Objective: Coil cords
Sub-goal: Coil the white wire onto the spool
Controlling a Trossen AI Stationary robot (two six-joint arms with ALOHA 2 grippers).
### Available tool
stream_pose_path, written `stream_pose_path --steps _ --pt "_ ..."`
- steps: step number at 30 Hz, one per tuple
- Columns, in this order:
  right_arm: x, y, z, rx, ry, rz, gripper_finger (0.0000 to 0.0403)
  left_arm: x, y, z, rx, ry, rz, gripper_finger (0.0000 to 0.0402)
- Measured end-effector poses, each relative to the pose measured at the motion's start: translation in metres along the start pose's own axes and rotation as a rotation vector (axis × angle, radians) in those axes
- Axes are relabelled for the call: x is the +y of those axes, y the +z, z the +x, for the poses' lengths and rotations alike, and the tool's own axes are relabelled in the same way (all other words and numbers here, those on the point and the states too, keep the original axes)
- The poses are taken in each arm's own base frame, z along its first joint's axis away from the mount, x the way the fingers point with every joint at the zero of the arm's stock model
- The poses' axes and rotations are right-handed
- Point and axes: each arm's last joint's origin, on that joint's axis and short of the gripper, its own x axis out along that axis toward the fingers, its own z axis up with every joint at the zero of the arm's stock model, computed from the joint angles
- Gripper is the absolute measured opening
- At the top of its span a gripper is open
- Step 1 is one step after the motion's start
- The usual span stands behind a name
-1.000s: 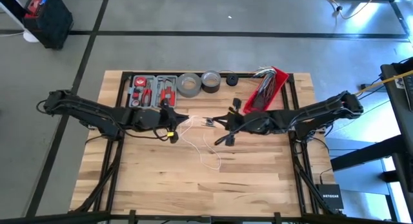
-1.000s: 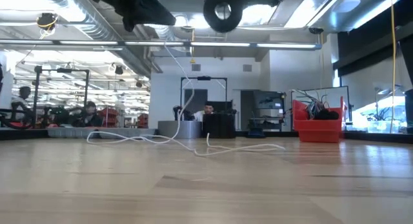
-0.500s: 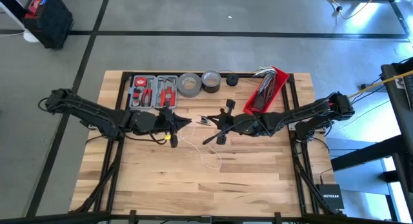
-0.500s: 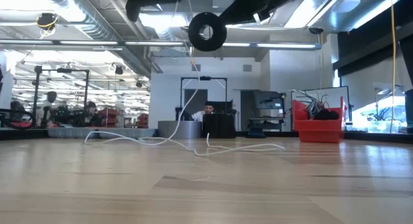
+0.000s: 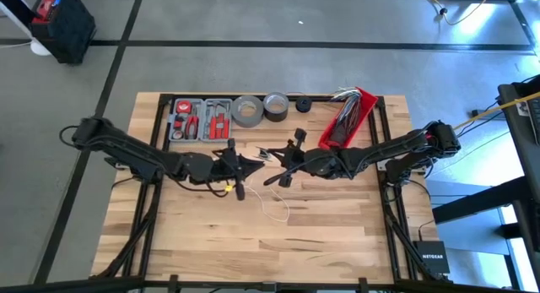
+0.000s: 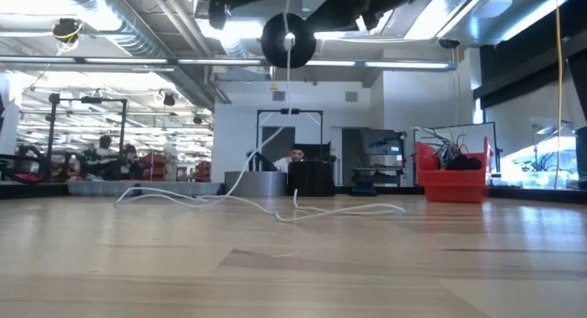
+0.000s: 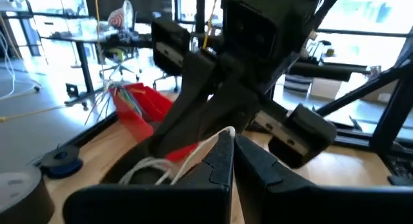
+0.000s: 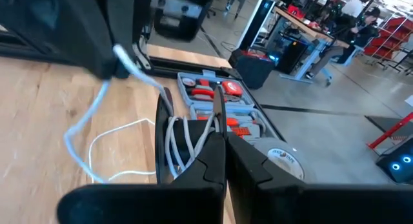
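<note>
The thin white cable (image 5: 272, 207) lies partly slack on the table's middle and rises to both grippers (image 6: 240, 180). My left gripper (image 5: 256, 165) and my right gripper (image 5: 269, 155) are close together above the table's middle, the left shut on the cable and the right on its black spool. A black round piece (image 6: 289, 40) hangs up by the grippers in the low view; it is the cable's spool. My left gripper (image 7: 232, 146) pinches one strand of the white cable (image 7: 217, 139) between its two shut fingertips, coming level from the table's left. The strand bends away slack from the tips, clear of the table. My right gripper (image 8: 224, 150) holds a black spool with several loops of the white cable (image 8: 183, 137) wound on it, coming level from the table's right. From the loops one strand (image 8: 139, 72) runs across to the left gripper, and another hangs slack onto the table (image 8: 97, 146).
At the table's far edge stand a grey tool tray (image 5: 201, 118), two tape rolls (image 5: 248, 111) (image 5: 275, 105), a small black spool (image 5: 303, 105) and a red bin of wires (image 5: 348, 116). The near half of the table is bare wood.
My left gripper has gone toward the table's right and my right gripper toward its left, so the two are now nearer. The cable's slack still lies on the table much as before; its near end stays where it was.
</note>
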Motion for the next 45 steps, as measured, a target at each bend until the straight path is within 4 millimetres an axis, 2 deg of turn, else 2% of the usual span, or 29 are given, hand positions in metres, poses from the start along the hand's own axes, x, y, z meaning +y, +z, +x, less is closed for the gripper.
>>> stream_pose_path --steps 9,20,28,37,45 --pt "-0.002 0.008 0.000 -0.071 -0.011 0.111 0.0005 0.002 -0.015 0.013 0.037 0.028 0.011 0.0001" --pt "-0.007 0.028 -0.004 -0.277 -0.010 0.321 0.0005 0.002 -0.022 0.020 0.027 0.038 0.012 0.0001" --pt "-0.007 0.027 -0.004 -0.265 -0.010 0.306 0.0005 0.002 -0.023 0.020 0.038 0.036 0.047 0.0001" --pt "-0.014 0.056 -0.008 -0.376 -0.033 0.310 0.0005 0.002 -0.020 0.020 0.029 0.039 0.120 0.0001" --pt "-0.019 0.078 -0.010 -0.382 -0.047 0.246 0.0005 0.003 -0.022 0.020 0.047 0.040 0.151 0.0001"
